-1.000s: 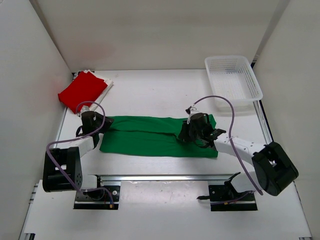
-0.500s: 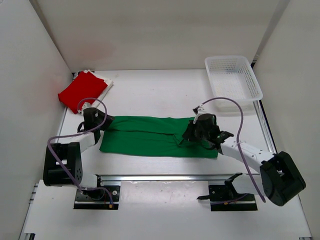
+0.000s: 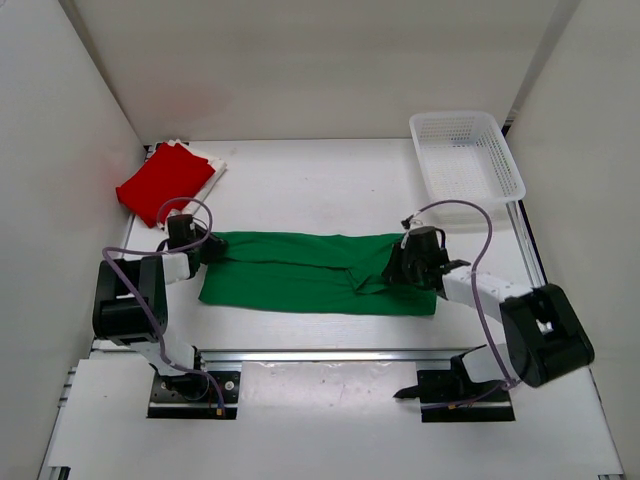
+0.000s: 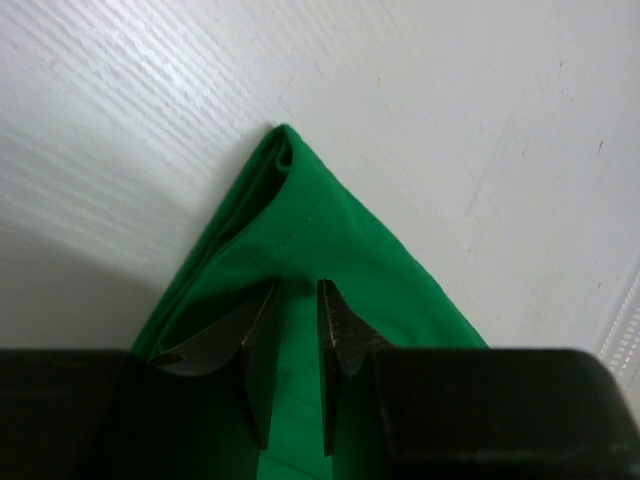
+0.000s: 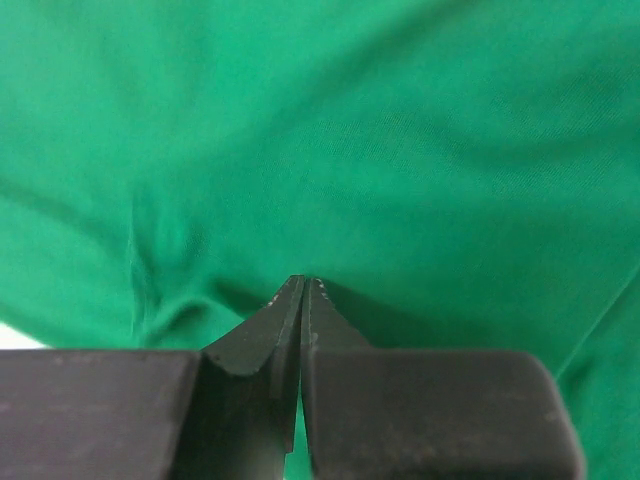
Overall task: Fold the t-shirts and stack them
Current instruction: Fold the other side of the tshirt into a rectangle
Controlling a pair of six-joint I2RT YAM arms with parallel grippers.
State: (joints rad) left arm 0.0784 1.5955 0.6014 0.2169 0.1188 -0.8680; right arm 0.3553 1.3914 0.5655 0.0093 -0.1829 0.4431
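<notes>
While the right jaws are shut just over the green shirt [image 5: 400, 150], its corner lies just ahead of the parted left jaws.

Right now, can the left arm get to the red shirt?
Probably yes. The red t-shirt lies just beyond the left gripper, with bare table between and nothing over it. The gripper sits at the green t-shirt's left corner, jaws slightly apart, so it seems free to leave.
</notes>
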